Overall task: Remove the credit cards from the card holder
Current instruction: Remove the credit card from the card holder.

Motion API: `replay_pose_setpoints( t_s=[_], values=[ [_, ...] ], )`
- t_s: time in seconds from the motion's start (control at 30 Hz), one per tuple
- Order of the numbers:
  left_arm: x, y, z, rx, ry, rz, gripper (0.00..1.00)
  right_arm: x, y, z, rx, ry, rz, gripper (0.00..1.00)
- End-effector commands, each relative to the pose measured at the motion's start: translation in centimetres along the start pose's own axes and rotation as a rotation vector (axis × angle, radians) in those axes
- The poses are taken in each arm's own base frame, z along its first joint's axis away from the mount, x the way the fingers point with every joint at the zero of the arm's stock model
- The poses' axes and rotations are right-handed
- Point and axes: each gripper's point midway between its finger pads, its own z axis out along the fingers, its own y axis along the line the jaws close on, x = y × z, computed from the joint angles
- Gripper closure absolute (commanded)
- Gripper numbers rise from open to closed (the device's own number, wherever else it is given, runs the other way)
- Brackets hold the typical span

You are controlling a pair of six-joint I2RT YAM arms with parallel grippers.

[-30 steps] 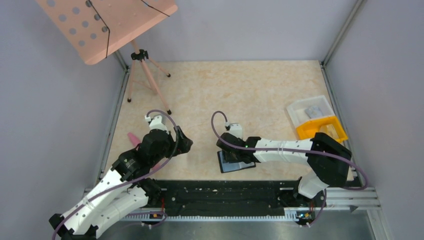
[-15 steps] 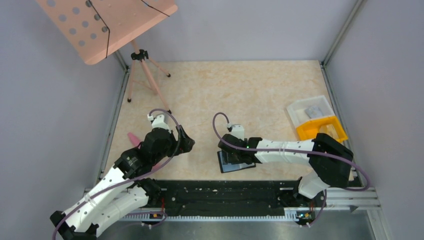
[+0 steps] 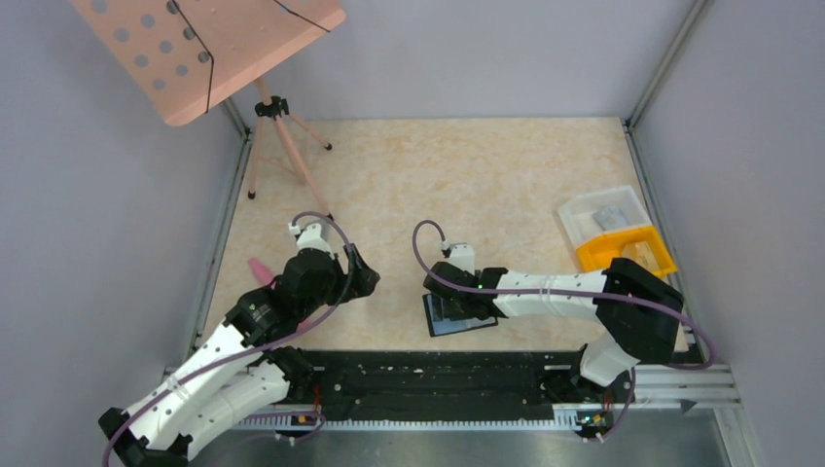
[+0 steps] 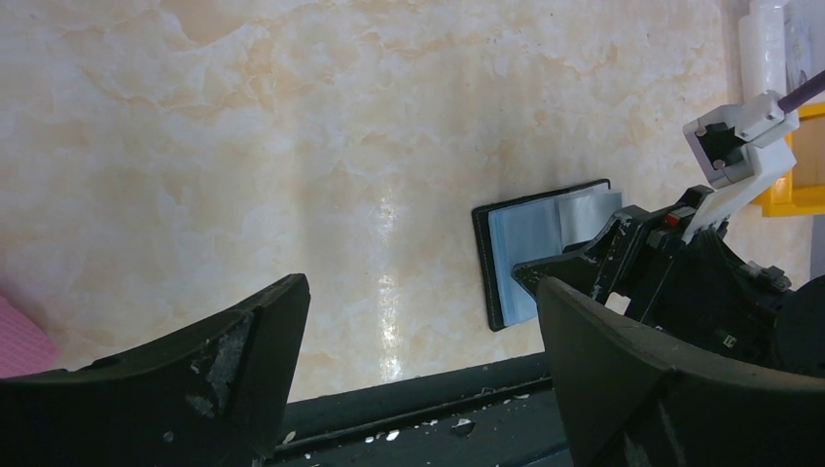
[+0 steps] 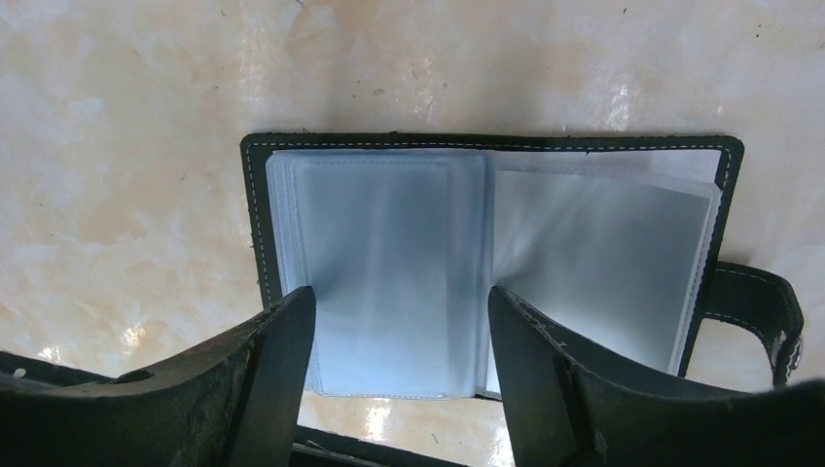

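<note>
The card holder (image 5: 486, 263) lies open and flat on the table near its front edge, a black wallet with glossy grey-blue plastic sleeves split by a middle fold. It also shows in the top view (image 3: 457, 319) and the left wrist view (image 4: 535, 243). My right gripper (image 5: 399, 321) is open just above it, its fingers either side of the left sleeve page. In the top view the right gripper (image 3: 449, 297) covers part of the holder. My left gripper (image 4: 418, 341) is open and empty, some way left of the holder (image 3: 362, 277). No card shows.
A yellow bin (image 3: 625, 251) and a clear plastic tray (image 3: 603, 216) stand at the right edge. A pink music stand (image 3: 209, 49) on a tripod stands back left. A pink item (image 3: 261, 269) lies by the left arm. A black rail (image 3: 438, 375) runs along the front.
Almost nothing has changed. The left gripper has shifted slightly to the right; the right gripper stays over the open card holder.
</note>
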Motion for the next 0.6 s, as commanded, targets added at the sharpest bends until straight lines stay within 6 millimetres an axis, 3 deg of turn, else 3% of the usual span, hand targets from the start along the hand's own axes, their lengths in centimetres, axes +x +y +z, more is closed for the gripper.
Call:
replay_pose_setpoints(
  t_s=[0.0,0.43,0.57],
  values=[
    [-0.49,0.5,0.3,-0.011,-0.047,-0.017,0.08,-0.44,1.13,-0.3,-0.026,-0.011,0.015,0.34],
    [-0.47,0.65,0.14,-0.004,-0.054,0.001,0.08,-0.05,1.61,0.13,0.017,0.006,-0.01,0.35],
    [-0.57,0.7,-0.07,-0.001,-0.06,0.001,0.08,0.24,0.95,0.53,0.074,0.018,-0.028,0.36]
  ],
)
